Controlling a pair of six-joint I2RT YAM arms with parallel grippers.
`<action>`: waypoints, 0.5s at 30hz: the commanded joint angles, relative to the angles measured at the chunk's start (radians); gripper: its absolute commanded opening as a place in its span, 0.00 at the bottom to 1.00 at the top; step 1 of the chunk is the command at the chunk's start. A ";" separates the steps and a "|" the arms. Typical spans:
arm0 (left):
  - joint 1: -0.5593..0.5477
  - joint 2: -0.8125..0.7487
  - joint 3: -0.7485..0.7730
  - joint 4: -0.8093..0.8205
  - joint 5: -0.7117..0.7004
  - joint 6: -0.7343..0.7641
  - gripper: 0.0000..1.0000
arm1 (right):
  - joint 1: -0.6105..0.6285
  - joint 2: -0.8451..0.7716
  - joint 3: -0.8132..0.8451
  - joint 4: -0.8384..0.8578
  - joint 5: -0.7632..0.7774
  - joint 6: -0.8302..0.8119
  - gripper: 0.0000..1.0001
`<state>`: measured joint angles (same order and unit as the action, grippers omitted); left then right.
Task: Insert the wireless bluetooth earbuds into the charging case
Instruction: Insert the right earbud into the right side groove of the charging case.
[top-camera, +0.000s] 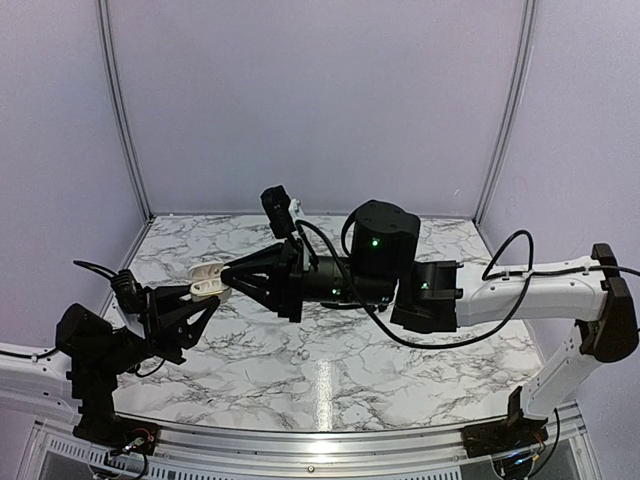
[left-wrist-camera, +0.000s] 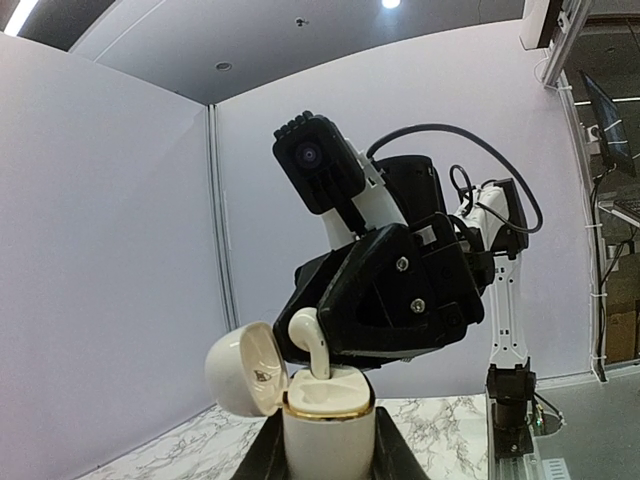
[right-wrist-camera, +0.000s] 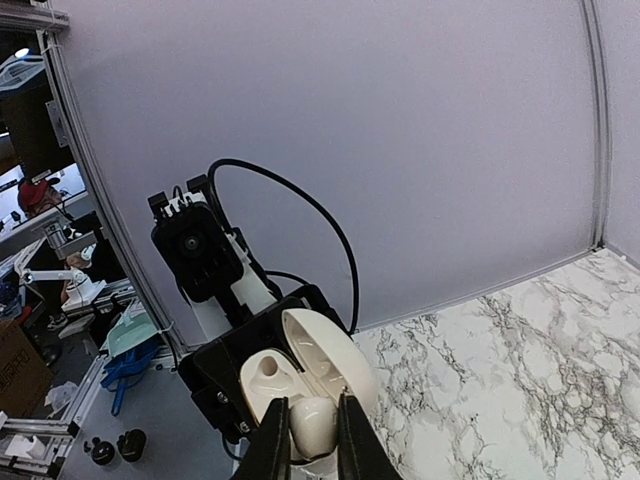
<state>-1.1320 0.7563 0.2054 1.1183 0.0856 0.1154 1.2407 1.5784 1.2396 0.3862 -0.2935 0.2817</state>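
- Left-centre of top view: left gripper clenched on charging case, held up off the marble table.
- Lower centre of left wrist view: case upright between the black fingers, lid swung open to the left, gold rim showing.
- Just above it: right gripper pinching one earbud, stem down, tip at the case opening; depth in socket unclear.
- Bottom centre of right wrist view: same earbud squeezed between both fingers, open case right behind.

Glossy white plastic charging case, gold-rimmed; polished marble-patterned table
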 joint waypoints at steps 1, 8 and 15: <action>0.003 -0.019 -0.003 0.058 0.002 -0.002 0.00 | 0.006 0.013 0.010 -0.028 0.029 -0.022 0.11; 0.003 -0.019 -0.003 0.057 -0.026 -0.006 0.00 | 0.008 0.026 0.021 -0.048 -0.009 -0.029 0.17; 0.003 -0.013 -0.004 0.057 -0.034 -0.017 0.00 | 0.011 0.008 0.018 -0.054 -0.038 -0.050 0.37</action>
<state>-1.1313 0.7555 0.2043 1.1179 0.0578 0.1112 1.2415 1.5822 1.2396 0.3721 -0.3054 0.2531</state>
